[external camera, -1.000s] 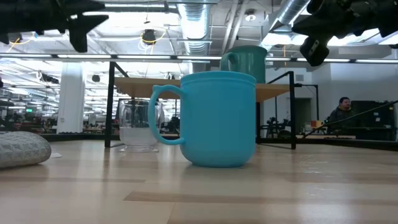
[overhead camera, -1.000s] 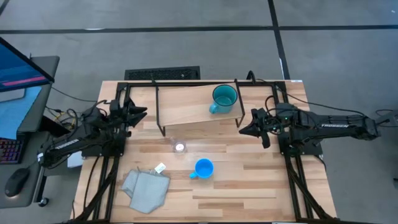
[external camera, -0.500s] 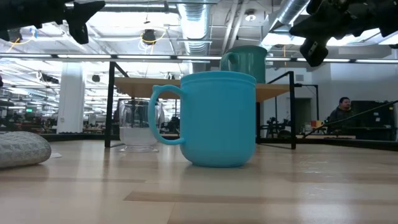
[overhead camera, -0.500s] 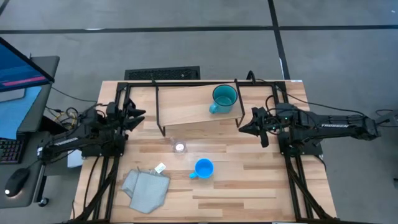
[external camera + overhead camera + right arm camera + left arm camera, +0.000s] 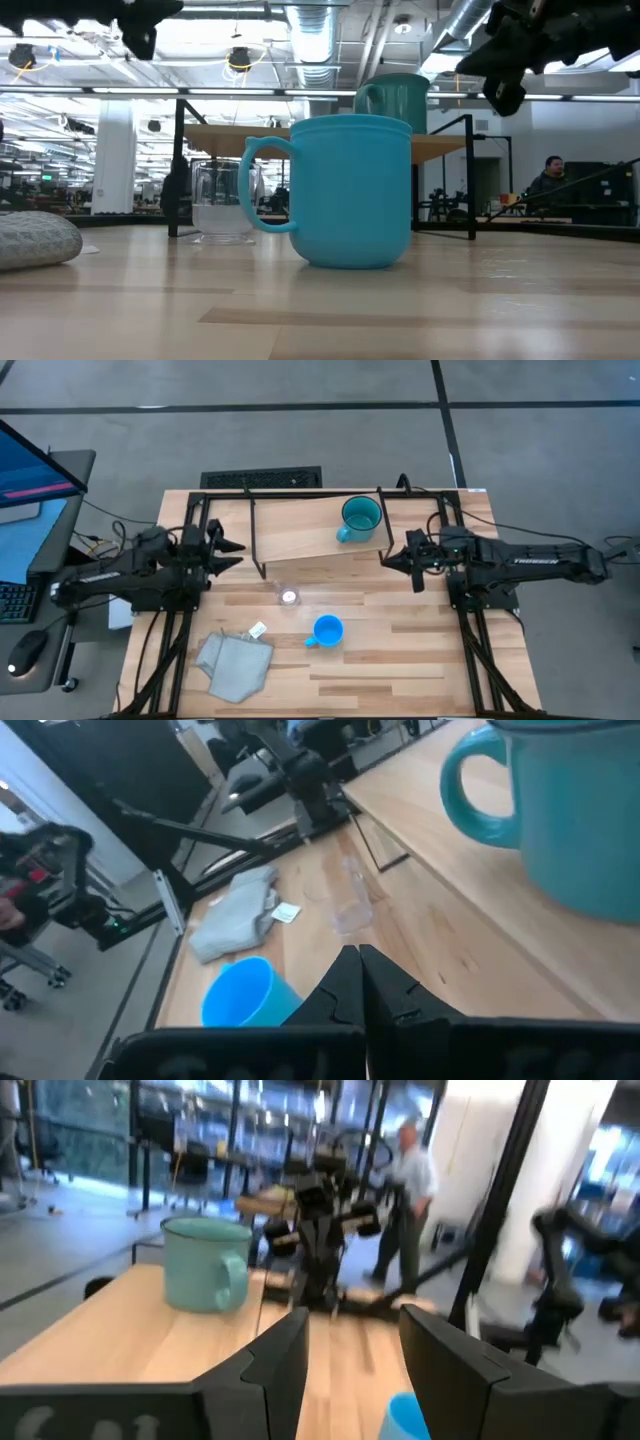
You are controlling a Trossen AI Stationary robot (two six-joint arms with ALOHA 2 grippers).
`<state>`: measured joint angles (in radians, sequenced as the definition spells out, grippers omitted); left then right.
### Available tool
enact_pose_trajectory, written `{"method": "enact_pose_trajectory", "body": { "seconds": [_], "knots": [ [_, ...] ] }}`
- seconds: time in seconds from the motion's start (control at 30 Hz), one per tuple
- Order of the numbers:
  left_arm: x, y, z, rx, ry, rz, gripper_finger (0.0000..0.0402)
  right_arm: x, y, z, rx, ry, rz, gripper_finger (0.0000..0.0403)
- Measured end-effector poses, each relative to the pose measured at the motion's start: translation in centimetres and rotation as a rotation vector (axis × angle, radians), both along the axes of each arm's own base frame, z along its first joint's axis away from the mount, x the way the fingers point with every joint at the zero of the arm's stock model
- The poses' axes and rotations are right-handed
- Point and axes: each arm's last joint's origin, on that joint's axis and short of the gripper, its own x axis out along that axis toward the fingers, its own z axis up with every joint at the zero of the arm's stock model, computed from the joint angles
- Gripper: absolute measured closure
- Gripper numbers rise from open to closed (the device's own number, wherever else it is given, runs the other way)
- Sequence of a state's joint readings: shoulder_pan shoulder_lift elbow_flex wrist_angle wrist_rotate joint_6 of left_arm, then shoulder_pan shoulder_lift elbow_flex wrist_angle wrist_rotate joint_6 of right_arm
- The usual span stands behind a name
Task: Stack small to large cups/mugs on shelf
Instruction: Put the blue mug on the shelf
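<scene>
Teal mug (image 5: 360, 517) sits on the shelf (image 5: 300, 530), right end. I see the blue mug (image 5: 326, 630) and glass cup (image 5: 289, 597) on the worktop (image 5: 400, 660) in front. Left end effector (image 5: 232, 551) open, empty, beside shelf's left end. Right end effector (image 5: 388, 559) closed, empty, by the right end.

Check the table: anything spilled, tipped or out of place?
Nothing stands out. The teal mug stands upright on the shelf; the glass cup and blue mug stand upright on the table. The only loose items are a crumpled grey cloth and a small tag beside it.
</scene>
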<state>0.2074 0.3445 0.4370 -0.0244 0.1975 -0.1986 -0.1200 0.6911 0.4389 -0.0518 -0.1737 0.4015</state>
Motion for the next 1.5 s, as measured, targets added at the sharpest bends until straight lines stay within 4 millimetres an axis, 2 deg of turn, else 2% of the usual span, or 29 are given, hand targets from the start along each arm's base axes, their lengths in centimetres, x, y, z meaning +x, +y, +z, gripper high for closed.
{"method": "enact_pose_trajectory", "body": {
  "seconds": [0.2,0.33,0.53,0.67,0.77,1.03,1.5],
  "knots": [
    [1.5,-0.1,3.7,0.087,0.147,-0.036,0.0251,0.9,-0.2,-1.0,0.008,0.064,-0.029,0.0397],
    [3.1,-0.4,5.1,0.153,0.260,-0.077,0.0255,1.3,-0.2,-1.0,0.009,0.053,-0.023,0.0397],
    [6.2,-1.1,6.1,0.227,0.342,-0.142,0.0271,1.0,0.1,-1.0,0.040,0.068,0.064,0.0398],
    [8.1,-1.6,6.4,0.198,0.383,-0.144,0.0278,0.4,0.7,-2.1,0.043,0.194,0.119,0.0401],
    [9.5,-2.1,6.2,0.202,0.415,-0.154,0.0280,0.2,1.2,-2.6,0.007,0.240,0.165,0.0399],
    [13.7,-3.8,5.0,0.195,0.511,-0.185,0.0281,0.2,1.5,-2.5,-0.007,0.233,0.188,0.0394],
    [21.1,-6.9,2.0,0.240,0.671,-0.215,0.0281,0.2,2.1,-2.6,-0.010,0.231,0.276,0.0393]
  ]
}}
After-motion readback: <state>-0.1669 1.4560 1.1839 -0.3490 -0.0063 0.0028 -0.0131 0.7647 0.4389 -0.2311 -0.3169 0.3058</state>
